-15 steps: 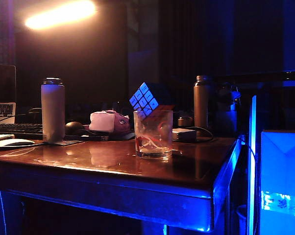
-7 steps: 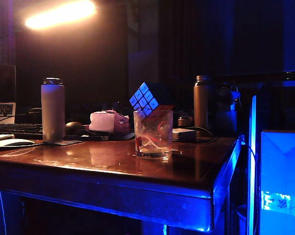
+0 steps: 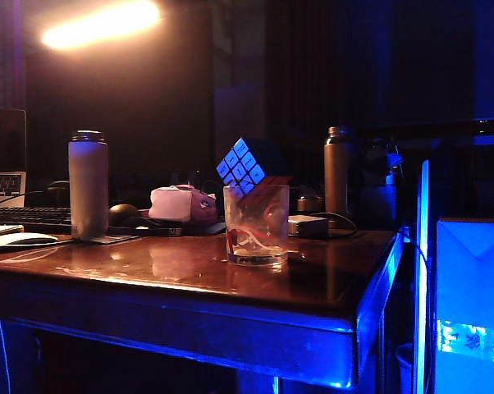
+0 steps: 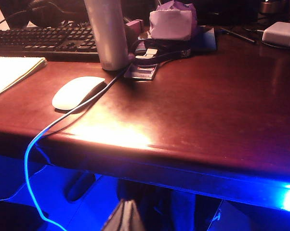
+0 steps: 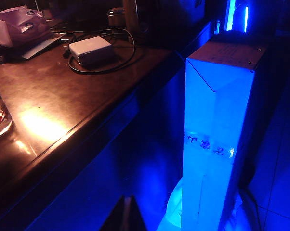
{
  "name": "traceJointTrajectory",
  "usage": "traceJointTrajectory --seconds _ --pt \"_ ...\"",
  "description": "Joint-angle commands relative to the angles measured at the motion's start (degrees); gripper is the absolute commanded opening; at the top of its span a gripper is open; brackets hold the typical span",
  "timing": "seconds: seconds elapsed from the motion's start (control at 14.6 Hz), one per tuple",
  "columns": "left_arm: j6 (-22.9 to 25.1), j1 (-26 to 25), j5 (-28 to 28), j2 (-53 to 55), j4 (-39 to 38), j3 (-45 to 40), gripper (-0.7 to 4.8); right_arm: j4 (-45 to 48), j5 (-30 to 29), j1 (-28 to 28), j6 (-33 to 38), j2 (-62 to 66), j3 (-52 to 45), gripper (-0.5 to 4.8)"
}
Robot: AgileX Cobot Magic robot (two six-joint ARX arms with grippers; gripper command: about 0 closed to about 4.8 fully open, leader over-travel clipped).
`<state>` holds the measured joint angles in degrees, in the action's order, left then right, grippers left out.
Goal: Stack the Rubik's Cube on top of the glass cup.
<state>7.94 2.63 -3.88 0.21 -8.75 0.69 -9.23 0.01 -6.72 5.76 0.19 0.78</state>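
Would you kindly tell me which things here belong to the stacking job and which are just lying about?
Job: Rubik's Cube, resting tilted on the rim of the glass cup.

Lying about: grey bottle, brown bottle, computer mouse, keyboard, white power adapter, tall box.

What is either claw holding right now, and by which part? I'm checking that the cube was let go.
Nothing. The left claw and right claw are shut above the level of the table top; the tilted blue-tiled Rubik's Cube sits on the clear glass cup.
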Motion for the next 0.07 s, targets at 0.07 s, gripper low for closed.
traceJointTrajectory --seconds 0.07 --pt "0.0 0.0 0.0 -0.2 -0.6 -0.3 0.09 0.0 0.0 0.0 0.0 -0.1 -0.4 -0.01"
